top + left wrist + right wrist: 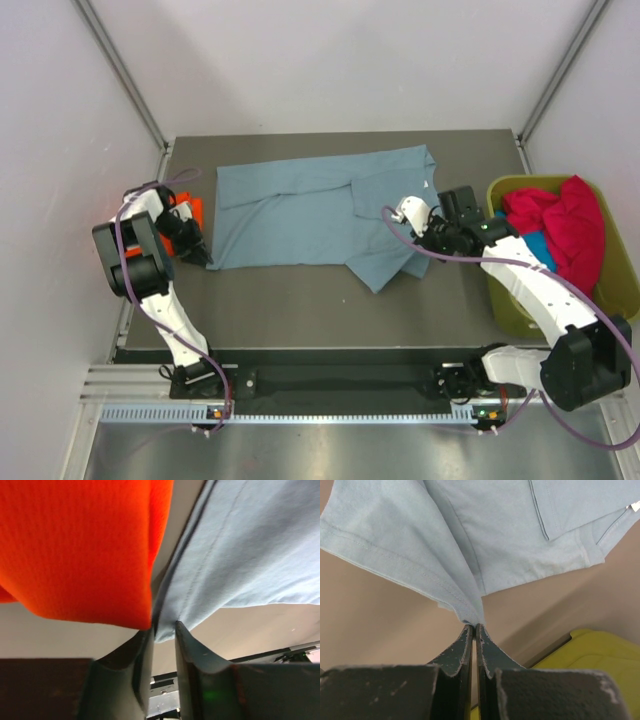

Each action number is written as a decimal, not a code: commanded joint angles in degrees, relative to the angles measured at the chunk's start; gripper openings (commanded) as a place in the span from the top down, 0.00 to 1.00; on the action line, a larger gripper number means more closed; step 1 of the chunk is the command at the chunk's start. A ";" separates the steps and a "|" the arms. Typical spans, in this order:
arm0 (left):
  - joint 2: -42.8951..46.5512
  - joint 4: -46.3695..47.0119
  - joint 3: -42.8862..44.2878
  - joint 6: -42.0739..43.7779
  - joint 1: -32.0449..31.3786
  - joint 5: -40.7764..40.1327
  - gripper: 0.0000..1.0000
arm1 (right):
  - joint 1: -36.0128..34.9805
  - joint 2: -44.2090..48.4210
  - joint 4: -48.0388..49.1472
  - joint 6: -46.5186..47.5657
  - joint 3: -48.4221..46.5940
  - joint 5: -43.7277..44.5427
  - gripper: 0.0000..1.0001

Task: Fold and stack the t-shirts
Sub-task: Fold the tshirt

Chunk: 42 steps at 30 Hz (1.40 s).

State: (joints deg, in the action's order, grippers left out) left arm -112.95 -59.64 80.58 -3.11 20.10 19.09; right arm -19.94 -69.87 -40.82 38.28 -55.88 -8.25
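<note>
I am closing my left hand on the near left corner of the grey-blue t-shirt (300, 215), with the hem between its two fingers. It is just beside the orange-red t-shirt (75, 545), which is lying bunched at the left edge of the surface (300, 305). My right hand (475, 626) is holding up a fold at the shirt's near right part, the cloth fanning out from the fingertips. The rest of the shirt is lying spread across the middle of the surface. The crimson-pink t-shirt (560, 220) and the teal t-shirt (535, 250) are sitting in the olive-green bin (510, 305) on the right.
</note>
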 commanded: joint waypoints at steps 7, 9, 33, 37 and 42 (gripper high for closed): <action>3.52 -0.92 -1.30 -0.49 0.03 -0.37 0.96 | 1.22 1.66 2.23 -0.75 0.33 -0.71 1.00; 3.61 -1.18 -0.25 -0.31 0.12 -0.37 1.00 | 1.40 1.92 2.23 -0.84 0.24 -0.71 1.00; 4.58 -5.23 17.85 5.49 -1.81 3.85 1.00 | 7.73 1.93 1.96 -6.55 -17.15 -2.83 1.00; 0.64 -4.97 25.13 5.93 -3.48 3.15 1.00 | 7.99 -0.79 4.16 -6.20 -19.44 -1.95 1.00; -3.50 -3.47 30.60 6.19 -4.80 2.00 1.00 | 8.08 -7.38 8.20 -5.94 -21.38 -1.07 1.00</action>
State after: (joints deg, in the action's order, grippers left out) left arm -114.59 -64.34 108.07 1.85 15.97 21.43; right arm -12.82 -74.32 -37.82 32.36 -74.22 -10.20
